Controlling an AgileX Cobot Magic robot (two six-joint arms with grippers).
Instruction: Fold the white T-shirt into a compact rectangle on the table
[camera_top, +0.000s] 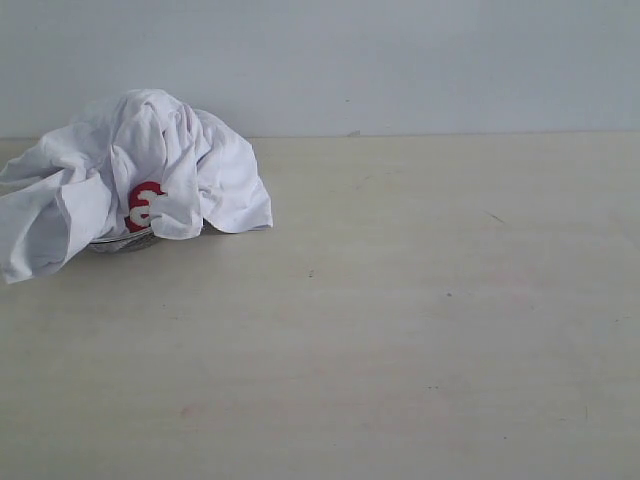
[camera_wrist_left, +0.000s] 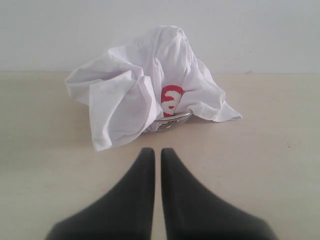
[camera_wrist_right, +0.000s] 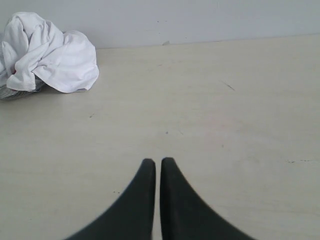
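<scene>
The shirt (camera_top: 150, 160) is a crumpled white mound of soft, creased cotton, heaped over a wire-mesh steel bowl (camera_top: 120, 242) at the far left of the desk (camera_top: 420, 330). One loose flap trails onto the desk. A curl of red print (camera_top: 143, 205) shows among the folds. The desk is flat, pale beige, faintly grained and speckled. The left gripper (camera_wrist_left: 157, 151) and right gripper (camera_wrist_right: 158, 161) have dark, tapered fingers drawn together with only a thin slit between, holding nothing.
</scene>
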